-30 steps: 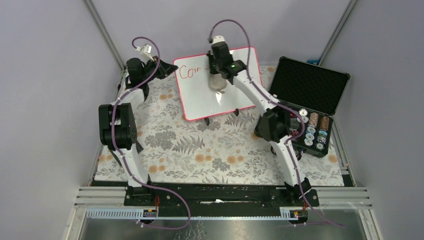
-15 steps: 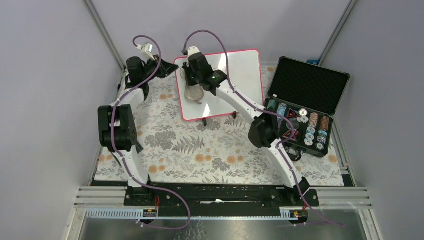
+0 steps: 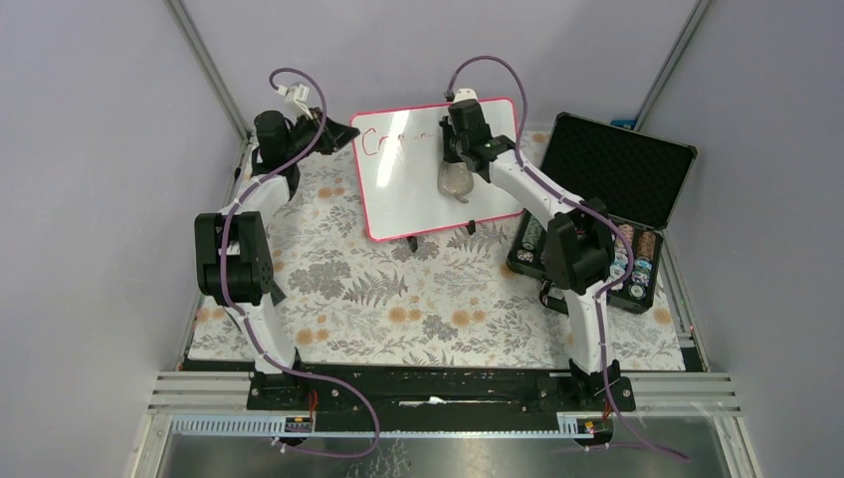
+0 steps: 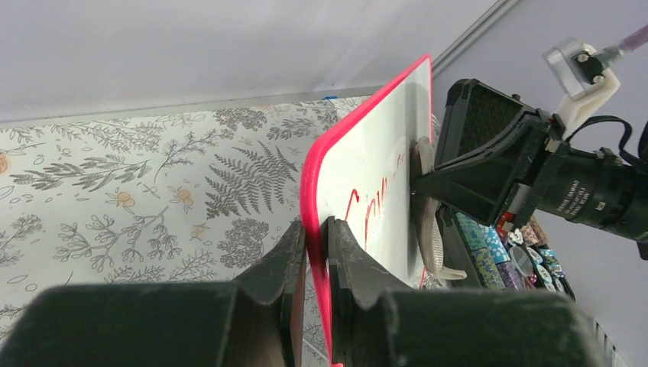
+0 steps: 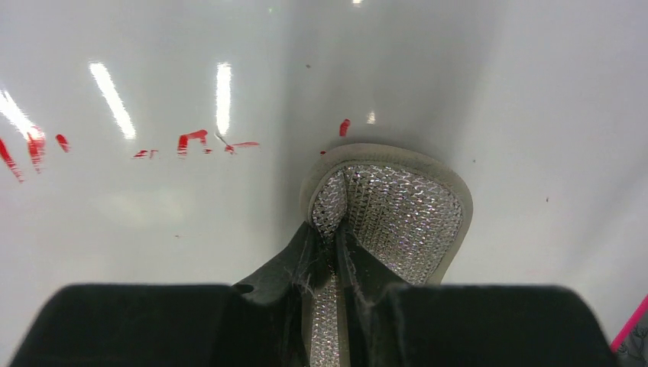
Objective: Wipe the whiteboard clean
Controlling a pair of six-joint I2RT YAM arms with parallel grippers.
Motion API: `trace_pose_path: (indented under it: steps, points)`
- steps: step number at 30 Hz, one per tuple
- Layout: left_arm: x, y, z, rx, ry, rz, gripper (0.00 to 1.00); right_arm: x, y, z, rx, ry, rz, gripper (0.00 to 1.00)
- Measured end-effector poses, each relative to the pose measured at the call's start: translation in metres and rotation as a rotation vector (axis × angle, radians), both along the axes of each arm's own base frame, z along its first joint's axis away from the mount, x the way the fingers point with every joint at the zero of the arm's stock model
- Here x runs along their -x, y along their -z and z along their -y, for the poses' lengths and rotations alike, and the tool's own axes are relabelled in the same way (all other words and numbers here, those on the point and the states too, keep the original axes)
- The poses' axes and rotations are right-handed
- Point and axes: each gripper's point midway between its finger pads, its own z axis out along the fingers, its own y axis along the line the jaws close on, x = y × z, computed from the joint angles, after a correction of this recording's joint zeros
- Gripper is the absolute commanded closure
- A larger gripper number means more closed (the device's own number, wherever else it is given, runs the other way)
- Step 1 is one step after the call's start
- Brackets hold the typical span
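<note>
Right, the glossy white rectangular whiteboard w/ thin pink-red frame (image 3: 418, 194) stands tilted on small black feet (image 3: 412, 242) at the far middle of the table, on the grey-and-orange floral mat (image 3: 398, 299). Red handwriting (image 3: 376, 142) shows at its upper left in the top view, and fainter red smudges trail right of it toward mid-board.

Left gripper (image 4: 315, 248) is closed tight on the board's left frame edge, one finger on each side. Right gripper (image 5: 334, 237) is clamped on a rounded pad of silvery mesh w/ beige rim (image 5: 397, 206). The pad is pressed flat against the board face approx. mid-board, just right of the smudges.

Right arm reaches diag. in from the near right and passes over the front of the open black foam-lined case (image 3: 617, 164), which sits just right of the board. The rows of coloured chips (image 3: 629, 267) in the case's tray are partly hidden behind the arm's elbow.
</note>
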Motion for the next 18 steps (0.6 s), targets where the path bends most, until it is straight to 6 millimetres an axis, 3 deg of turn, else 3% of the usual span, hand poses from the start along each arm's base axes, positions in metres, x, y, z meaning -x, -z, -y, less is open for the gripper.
trace_pose_path:
  steps: [6, 10, 14, 18]
  points:
    - [0.003, -0.003, 0.007, -0.009, 0.015, 0.01, 1.0, -0.001, 0.001, 0.001, -0.026, 0.018, -0.002, 1.0]
    - [0.002, -0.003, 0.007, -0.019, 0.006, 0.014, 1.0, -0.003, -0.009, -0.023, -0.03, -0.012, 0.005, 1.0]
    - [0.002, -0.003, 0.007, -0.02, 0.002, 0.014, 1.0, 0.003, -0.039, -0.09, -0.081, -0.114, 0.068, 1.0]
    - [0.005, -0.007, 0.012, -0.02, 0.016, 0.024, 1.0, 0.033, -0.06, -0.157, -0.152, -0.254, 0.104, 1.0]
